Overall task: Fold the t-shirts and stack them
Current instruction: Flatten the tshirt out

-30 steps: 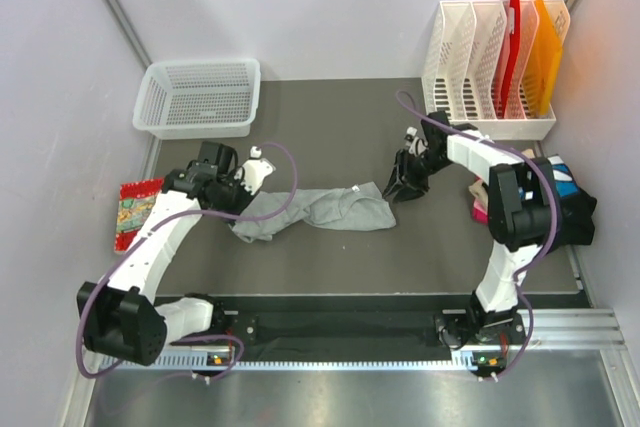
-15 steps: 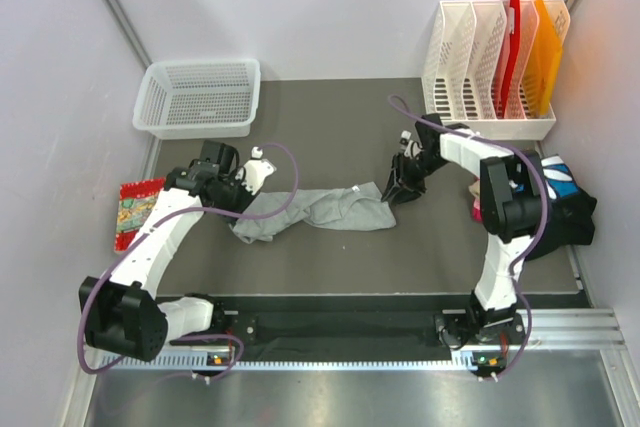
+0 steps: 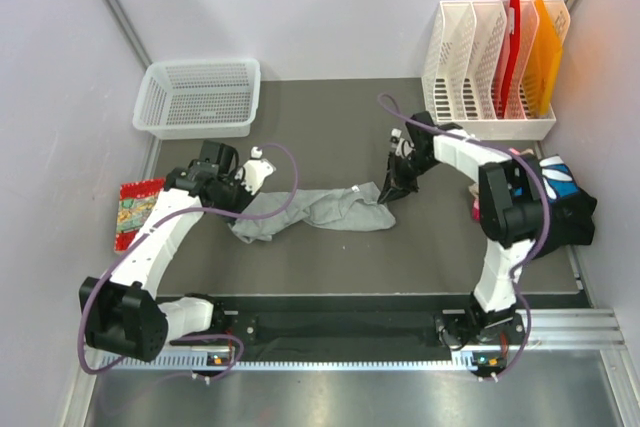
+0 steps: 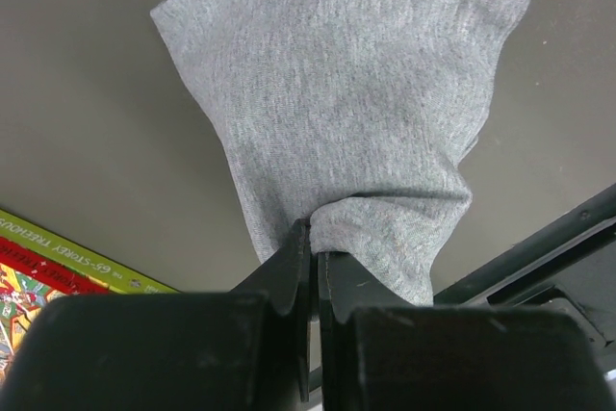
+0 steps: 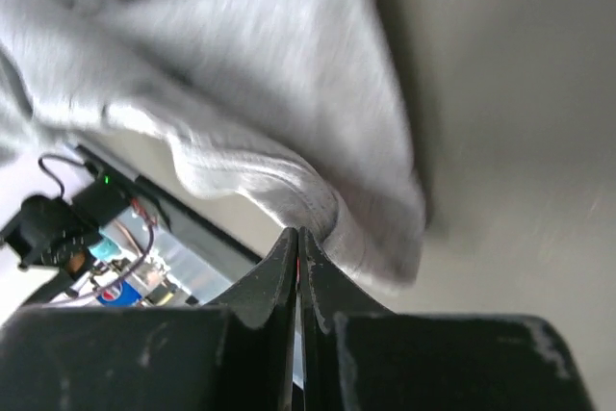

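Now the left hand and right hand are clamping the grey t-shirt just nearside of the basket, apparently to stretch it flat

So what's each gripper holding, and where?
Both hold the grey t-shirt: left gripper pinches a bunched fold at one end, right gripper a thick edge at the other.

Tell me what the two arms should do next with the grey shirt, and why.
Probably draw the grippers apart to stretch it flat. The left gripper and right gripper are each shut on an end of the grey t-shirt, which lies bunched between them, too crumpled to fold.
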Controlling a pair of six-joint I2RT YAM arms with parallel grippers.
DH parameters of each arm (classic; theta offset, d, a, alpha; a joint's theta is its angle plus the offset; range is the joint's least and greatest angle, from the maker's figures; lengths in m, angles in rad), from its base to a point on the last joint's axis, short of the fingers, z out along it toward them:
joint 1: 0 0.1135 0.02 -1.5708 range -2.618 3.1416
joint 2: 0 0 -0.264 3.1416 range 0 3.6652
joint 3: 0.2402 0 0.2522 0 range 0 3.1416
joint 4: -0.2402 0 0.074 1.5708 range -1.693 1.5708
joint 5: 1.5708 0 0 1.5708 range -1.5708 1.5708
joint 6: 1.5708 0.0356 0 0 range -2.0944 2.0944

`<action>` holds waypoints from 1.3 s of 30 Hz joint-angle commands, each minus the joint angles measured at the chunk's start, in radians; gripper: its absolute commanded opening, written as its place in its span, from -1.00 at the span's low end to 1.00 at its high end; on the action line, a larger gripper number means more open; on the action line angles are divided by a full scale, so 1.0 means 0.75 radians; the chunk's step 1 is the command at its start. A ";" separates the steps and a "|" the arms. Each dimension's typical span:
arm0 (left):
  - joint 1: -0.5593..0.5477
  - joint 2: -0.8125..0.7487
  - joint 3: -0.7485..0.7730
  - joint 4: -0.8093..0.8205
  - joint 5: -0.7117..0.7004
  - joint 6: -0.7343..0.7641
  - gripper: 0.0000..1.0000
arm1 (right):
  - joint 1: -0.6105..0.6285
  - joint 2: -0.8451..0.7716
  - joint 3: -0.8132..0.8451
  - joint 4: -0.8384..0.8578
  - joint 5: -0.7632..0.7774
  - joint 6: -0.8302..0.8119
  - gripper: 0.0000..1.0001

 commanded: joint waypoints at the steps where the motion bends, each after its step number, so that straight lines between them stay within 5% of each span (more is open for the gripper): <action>1: 0.028 -0.025 -0.038 0.047 -0.029 0.044 -1.00 | 0.022 -0.322 -0.115 -0.106 0.000 -0.010 -1.00; 8: 0.140 0.008 -0.020 0.013 0.002 0.060 -1.00 | 0.106 -0.731 -0.504 -0.295 -0.033 -0.012 -1.00; 12: 0.195 0.047 0.021 -0.067 0.043 0.119 -1.00 | 0.114 -0.783 -0.709 -0.295 -0.018 -0.010 -0.57; 14: 0.206 0.063 0.044 -0.128 0.049 0.166 -1.00 | 0.112 -0.742 -0.687 -0.295 0.043 -0.016 -0.52; 16: 0.216 0.079 0.072 -0.179 0.065 0.199 -1.00 | 0.083 -0.677 -0.554 -0.317 0.191 -0.037 -0.23; 19: 0.226 0.116 0.099 -0.237 0.069 0.232 -1.00 | 0.020 -0.521 -0.268 -0.323 0.361 -0.045 -0.18; 24: 0.232 0.165 0.134 -0.257 0.094 0.224 -1.00 | -0.054 -0.276 0.043 -0.187 0.360 -0.033 -0.20; 39: 0.234 0.167 0.119 -0.239 0.127 0.169 -1.00 | -0.033 0.023 0.035 0.041 0.162 -0.053 -0.28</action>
